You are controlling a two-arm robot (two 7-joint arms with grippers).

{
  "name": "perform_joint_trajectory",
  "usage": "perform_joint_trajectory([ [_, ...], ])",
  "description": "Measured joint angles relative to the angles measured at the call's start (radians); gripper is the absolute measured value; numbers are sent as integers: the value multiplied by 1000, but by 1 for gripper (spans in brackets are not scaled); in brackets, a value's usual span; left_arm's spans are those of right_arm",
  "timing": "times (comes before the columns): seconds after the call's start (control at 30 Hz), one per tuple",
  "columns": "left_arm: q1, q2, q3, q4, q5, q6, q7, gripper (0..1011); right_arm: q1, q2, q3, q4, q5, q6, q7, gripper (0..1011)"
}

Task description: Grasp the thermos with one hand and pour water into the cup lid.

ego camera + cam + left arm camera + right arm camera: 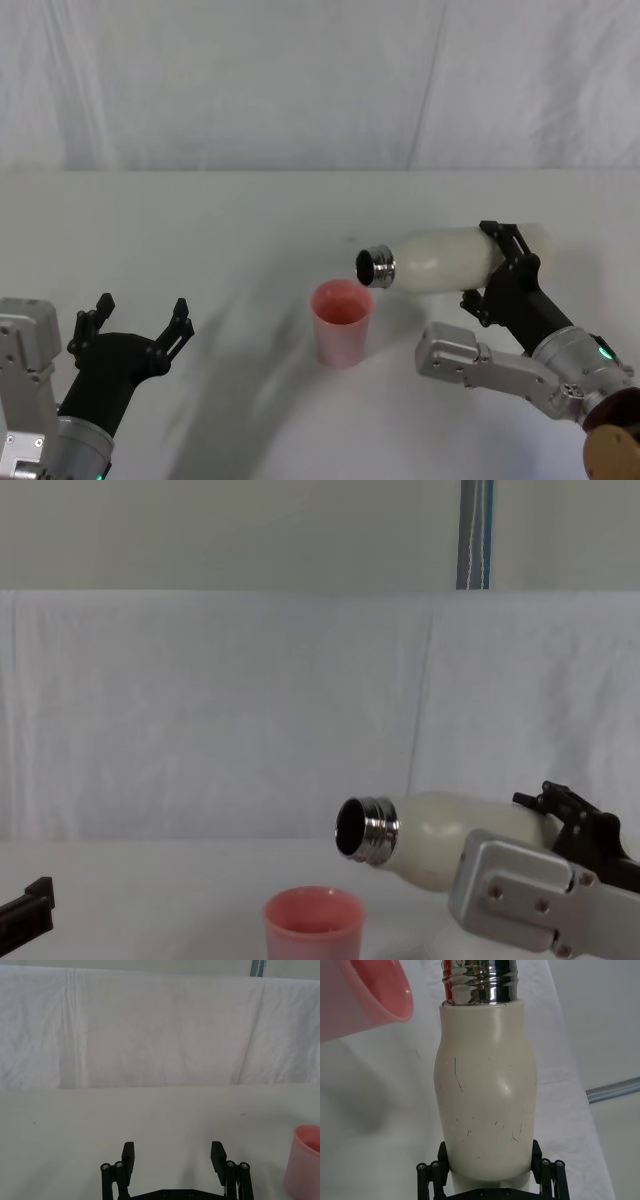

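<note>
The cream-white thermos [445, 260] lies almost level in the air, its open steel neck [376, 267] pointing left, just above and to the right of the cup lid. My right gripper [505, 255] is shut on its lower body. From the chest the thermos [450, 830] hangs over the cup lid [313, 923]. The pink cup lid [341, 320] stands upright on the table. In the right wrist view the thermos [487, 1090] runs between the fingers [432, 1177], with the cup lid [365, 997] near its neck. My left gripper [140, 318] rests open at the near left; its fingers [128, 1157] hold nothing.
A white cloth hangs as a backdrop [200, 710] behind the table. The pink cup lid [305, 1167] shows off to one side of the left wrist view. Open tabletop lies between the left gripper and the cup.
</note>
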Motion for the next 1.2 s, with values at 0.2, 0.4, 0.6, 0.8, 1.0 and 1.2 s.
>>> perform_joint_trajectory([
  [0.2, 0, 0, 0, 0, 0, 0, 0, 1001, 9, 6, -14, 7, -24, 5, -4, 962],
  [0.4, 0, 0, 0, 0, 0, 0, 0, 1001, 17, 11, -27, 14, -44, 9, -8, 962],
  [0.6, 0, 0, 0, 0, 0, 0, 0, 1001, 25, 14, -37, 18, -59, 12, -12, 962],
  [0.8, 0, 0, 0, 0, 0, 0, 0, 1001, 33, 16, -46, 24, -73, 16, -18, 962],
  [1.0, 0, 0, 0, 0, 0, 0, 0, 1001, 42, 17, -53, 30, -83, 18, -20, 962],
  [1.2, 0, 0, 0, 0, 0, 0, 0, 1001, 52, 17, -59, 38, -90, 18, -22, 962],
])
